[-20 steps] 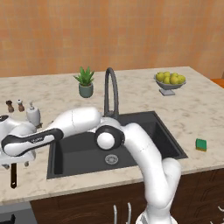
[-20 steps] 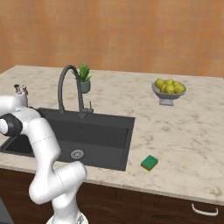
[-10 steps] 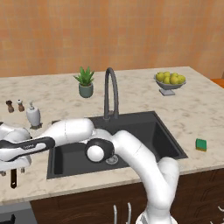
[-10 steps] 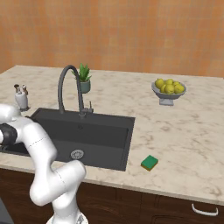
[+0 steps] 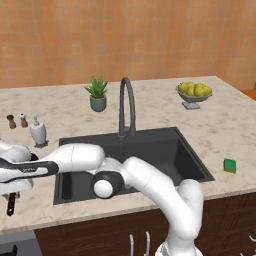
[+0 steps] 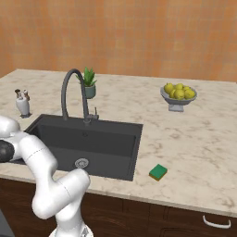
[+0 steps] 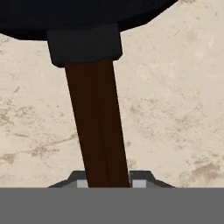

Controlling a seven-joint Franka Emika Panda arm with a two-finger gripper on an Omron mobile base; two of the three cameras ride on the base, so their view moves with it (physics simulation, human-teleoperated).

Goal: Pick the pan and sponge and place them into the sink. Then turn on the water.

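Fingers (image 7: 108,183) straddled the pan (image 7: 83,19) handle on the bench (image 7: 175,109); whether they clamped it could not be determined.

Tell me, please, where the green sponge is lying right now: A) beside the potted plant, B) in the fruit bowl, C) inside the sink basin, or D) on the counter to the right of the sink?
D: the sponge lies on the marble counter, just off the right front corner of the sink.

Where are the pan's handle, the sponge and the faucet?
pan handle (image 7: 98,127): hand view, middle of the brown shaft.
sponge (image 6: 158,172): right base view, its green top.
faucet (image 5: 128,95): left base view, the arched neck.
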